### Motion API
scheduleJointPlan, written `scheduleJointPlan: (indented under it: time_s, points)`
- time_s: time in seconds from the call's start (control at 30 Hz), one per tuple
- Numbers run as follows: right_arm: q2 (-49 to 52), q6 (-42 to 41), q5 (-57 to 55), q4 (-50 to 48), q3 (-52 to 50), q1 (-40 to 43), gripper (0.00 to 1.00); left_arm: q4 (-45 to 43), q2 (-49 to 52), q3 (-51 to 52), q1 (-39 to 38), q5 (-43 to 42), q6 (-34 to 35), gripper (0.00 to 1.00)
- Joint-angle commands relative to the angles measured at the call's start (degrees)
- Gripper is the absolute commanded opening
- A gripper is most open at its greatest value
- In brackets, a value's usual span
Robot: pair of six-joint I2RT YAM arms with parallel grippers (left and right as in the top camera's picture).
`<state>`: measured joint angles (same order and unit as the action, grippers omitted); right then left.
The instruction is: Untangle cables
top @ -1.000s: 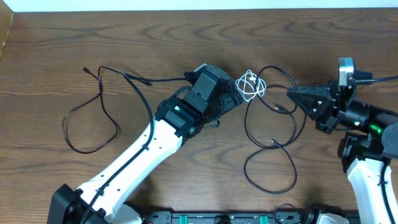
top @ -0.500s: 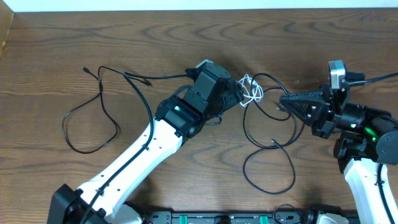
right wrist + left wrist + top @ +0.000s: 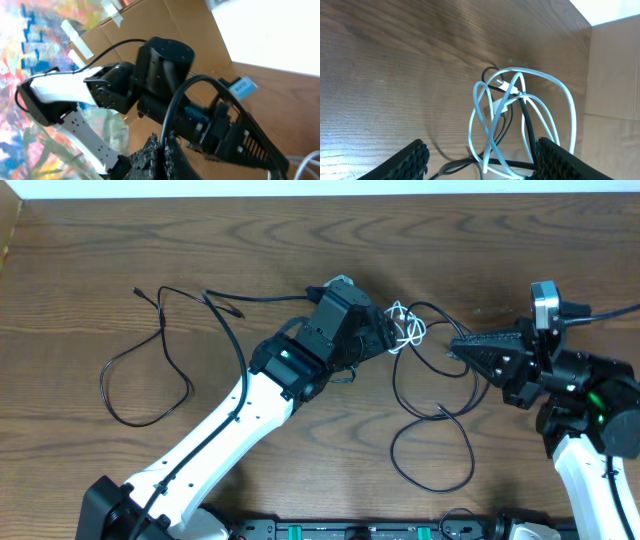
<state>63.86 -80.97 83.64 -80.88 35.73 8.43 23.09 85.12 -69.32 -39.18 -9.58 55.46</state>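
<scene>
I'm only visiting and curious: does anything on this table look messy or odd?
Yes. The white cable is a snarled bundle, with a black cable threaded through its loops. It lies between the left gripper's open fingers.

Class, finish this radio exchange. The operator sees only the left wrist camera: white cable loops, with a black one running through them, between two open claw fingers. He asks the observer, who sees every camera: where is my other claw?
Observer: The right claw is just right of the white cable, its tip pointing toward it.
Operator: Is it holding anything?
Observer: Yes, it is shut on a black cable.
Operator: Is any cable lying away from the knot?
Observer: A second black cable lies in loose loops on the left side of the table.
</scene>
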Motion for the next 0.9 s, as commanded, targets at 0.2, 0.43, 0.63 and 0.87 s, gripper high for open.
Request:
scheduleJointPlan:
  time_s: [0.2, 0.43, 0.63, 0.87]
  points:
    - [-0.20, -9.11, -2.10, -7.65, 0.55, -0.33, 0.01, -0.59, 0.28, -1.40, -0.17, -3.63, 1.44, 0.69]
    - [-0.20, -9.22, -3.19, -8.15, 0.55, -2.21, 0.01, -1.18, 0.28, -1.42, -0.17, -4.59, 2.51, 0.59]
    - [-0.20, -9.25, -4.26, -8.96, 0.55, -2.54, 0.01, -1.18, 0.28, -1.42, -0.20, -5.05, 2.51, 0.34]
    - [-0.20, -9.27, -5.20, -8.96, 0.55, -2.54, 0.01, -1.16, 0.28, -1.42, -0.20, -5.05, 2.51, 0.34]
